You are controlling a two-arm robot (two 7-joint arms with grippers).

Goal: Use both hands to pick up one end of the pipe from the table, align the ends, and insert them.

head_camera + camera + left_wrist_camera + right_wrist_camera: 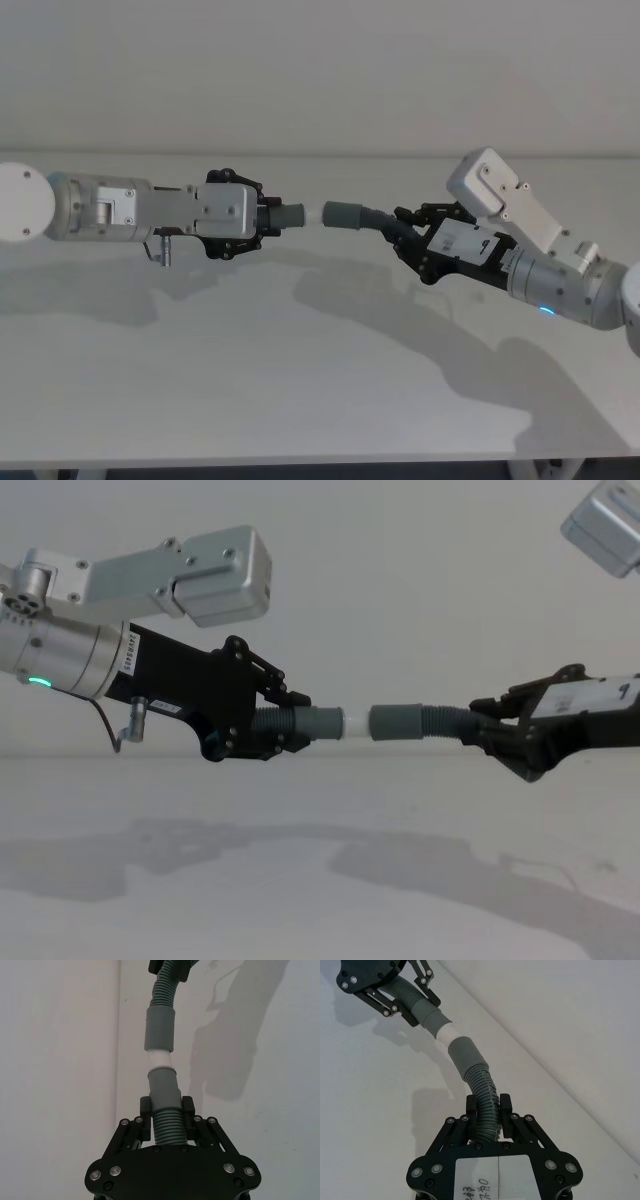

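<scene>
Both pipe pieces hang in the air above the white table [300,380]. My left gripper [268,218] is shut on the ribbed part of the thinner piece [166,1127]. Its smooth cuff [290,216] and whitish tip [312,215] point right. My right gripper [402,232] is shut on the ribbed part of the thicker, curved piece [485,1095]. Its wider grey socket [345,214] points left. The two ends lie nearly in line, and the whitish tip [161,1060] meets the socket's mouth [159,1030]. How deep the tip sits is hidden.
The table's front edge [320,462] runs along the bottom of the head view. A plain pale wall [320,70] rises behind the table's far edge. Shadows of both arms fall on the table surface [320,860] below the pipe.
</scene>
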